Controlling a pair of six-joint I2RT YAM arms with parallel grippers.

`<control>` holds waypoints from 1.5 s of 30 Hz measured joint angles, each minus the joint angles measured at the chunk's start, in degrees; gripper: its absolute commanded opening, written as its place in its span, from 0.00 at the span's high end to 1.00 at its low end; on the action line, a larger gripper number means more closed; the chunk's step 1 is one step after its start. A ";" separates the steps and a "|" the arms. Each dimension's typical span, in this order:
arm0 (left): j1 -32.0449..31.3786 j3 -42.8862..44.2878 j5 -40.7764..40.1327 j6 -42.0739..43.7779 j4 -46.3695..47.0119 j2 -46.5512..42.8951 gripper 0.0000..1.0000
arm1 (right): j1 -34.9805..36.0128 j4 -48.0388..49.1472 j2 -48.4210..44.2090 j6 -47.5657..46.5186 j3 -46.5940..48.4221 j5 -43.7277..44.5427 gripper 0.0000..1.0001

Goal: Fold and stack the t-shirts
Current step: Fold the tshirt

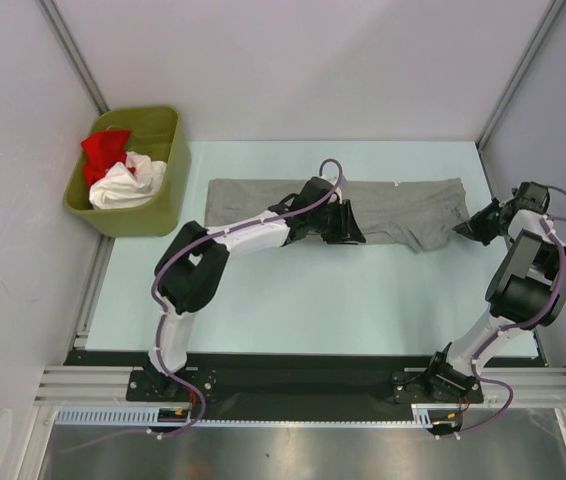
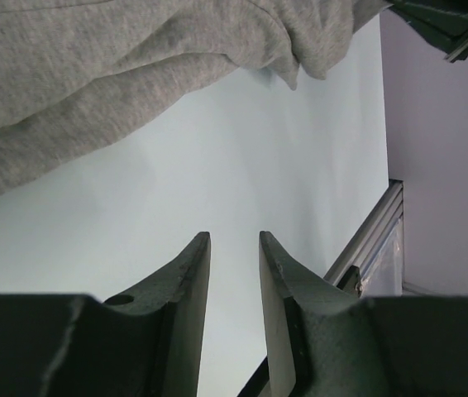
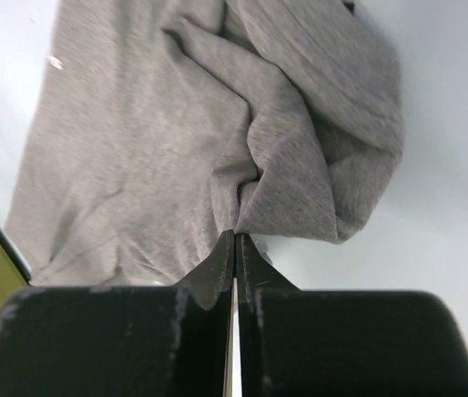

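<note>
1. Counting in the top view gives three t-shirts, one bin and two arms, each arm carrying one claw.
2. Far left: the olive-green bin (image 1: 143,220) stands at the far-left corner of the bench (image 1: 313,290). It holds two crumpled shirts. The red t-shirt (image 1: 103,152) lies toward the far end, and the white t-shirt (image 1: 128,185) lies in front of it, touching it.
3. Centre: the grey t-shirt (image 1: 248,200) lies on the bench as one long band running left to right across the far half. Its right end is bunched.
4. Centre: the left claw (image 2: 234,240) sits at the middle of the band's near edge.
   - The top view does not show its jaws.
   - The left wrist view shows them parted by a narrow gap with nothing between them.
   - That view also shows bare bench beneath the claw and grey cloth just beyond the tips.
5. Right: the right claw (image 3: 236,236) is at the shirt's bunched right end.
   - The top view does not show its jaws.
   - The right wrist view shows them pressed fully together, with a gathered fold of the grey cloth's edge nipped at the tips.
6. Only the right wrist view shows the creases that run into that fold. Only the top view shows the red and white shirts.
</note>
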 measured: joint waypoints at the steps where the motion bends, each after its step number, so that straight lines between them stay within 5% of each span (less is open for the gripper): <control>1: 0.17 -0.13 0.04 0.09 -0.35 -0.11 0.64 | 0.00 -0.59 0.04 0.42 0.94 -0.17 1.00; 9: 0.48 0.22 2.51 -0.48 -0.57 0.28 0.62 | -0.31 -6.82 1.36 0.68 7.02 0.83 0.95; 16: 0.22 3.28 4.61 -2.12 0.61 3.82 0.59 | -1.16 -9.18 2.80 -0.52 4.87 2.03 0.77; 20: -0.85 5.07 4.42 -5.29 5.01 7.50 0.53 | -1.16 -9.64 2.86 -1.33 3.82 2.60 0.53; 30: -7.19 15.98 -1.07 -13.53 13.29 21.90 0.55 | -0.92 -10.62 2.38 -3.13 1.07 5.01 0.50; 45: -10.38 24.35 -16.20 -22.71 16.00 28.98 0.54 | -1.07 -10.05 -2.91 -2.89 -1.64 5.92 0.41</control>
